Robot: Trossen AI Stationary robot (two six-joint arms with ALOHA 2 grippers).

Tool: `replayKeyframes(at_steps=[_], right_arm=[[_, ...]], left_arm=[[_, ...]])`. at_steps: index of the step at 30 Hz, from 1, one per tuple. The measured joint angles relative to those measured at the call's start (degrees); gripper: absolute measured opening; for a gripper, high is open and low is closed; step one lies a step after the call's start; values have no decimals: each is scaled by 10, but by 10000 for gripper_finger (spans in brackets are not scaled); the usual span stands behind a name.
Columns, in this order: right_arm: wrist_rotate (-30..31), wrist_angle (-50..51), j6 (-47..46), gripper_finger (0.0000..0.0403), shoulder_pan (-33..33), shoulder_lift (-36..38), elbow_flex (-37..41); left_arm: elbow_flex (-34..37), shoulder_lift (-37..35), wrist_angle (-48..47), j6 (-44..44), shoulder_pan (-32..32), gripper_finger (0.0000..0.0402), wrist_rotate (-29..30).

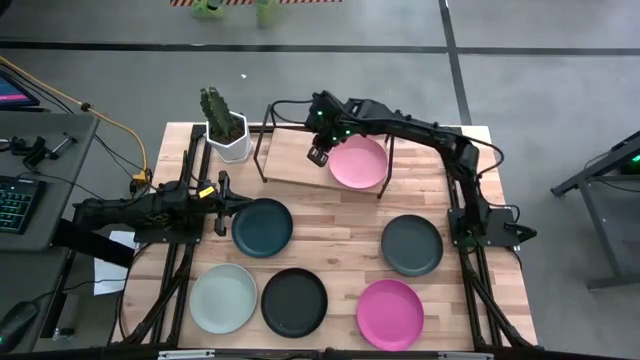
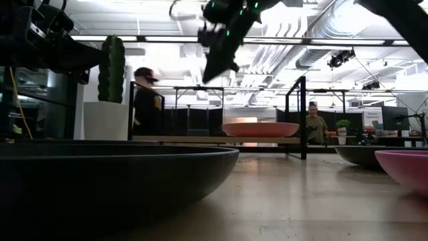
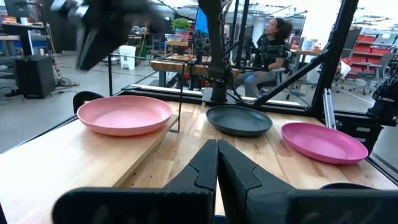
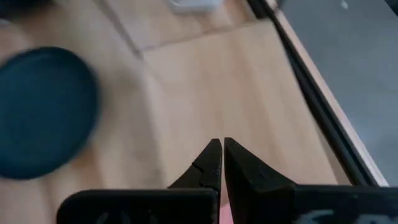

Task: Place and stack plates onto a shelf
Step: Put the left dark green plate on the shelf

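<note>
One pink plate (image 1: 358, 162), just beside right pincer (image 1: 319, 155)

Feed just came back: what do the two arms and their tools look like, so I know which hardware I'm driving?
Both arms are dark, near-black jointed links with black cables along them. The left tool carries a small yellow marking nearby; the right tool has green indicator lights glowing on its wrist. Each tool ends in two black, wedge-shaped fingers tapering to a point.

Bright overhead lighting; right wrist view blurred
</note>
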State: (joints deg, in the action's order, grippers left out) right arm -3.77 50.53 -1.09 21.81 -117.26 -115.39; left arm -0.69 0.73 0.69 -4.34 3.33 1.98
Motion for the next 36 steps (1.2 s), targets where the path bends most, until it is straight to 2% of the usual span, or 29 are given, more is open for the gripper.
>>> replayKeyframes(at_steps=[5,9,18,29,36], right_arm=[[-31,1,11,0,-44,41,0],[-32,18,11,0,-86,67,0],[43,87,-34,0,-151,115,0],[126,159,-117,0,-202,156,0],[133,173,-155,0,-230,156,0]], left_arm=[[0,0,0,0,0,0,0],[0,0,0,0,0,0,0],[0,0,0,0,0,0,0],[0,0,0,0,0,0,0],[0,0,0,0,0,0,0]])
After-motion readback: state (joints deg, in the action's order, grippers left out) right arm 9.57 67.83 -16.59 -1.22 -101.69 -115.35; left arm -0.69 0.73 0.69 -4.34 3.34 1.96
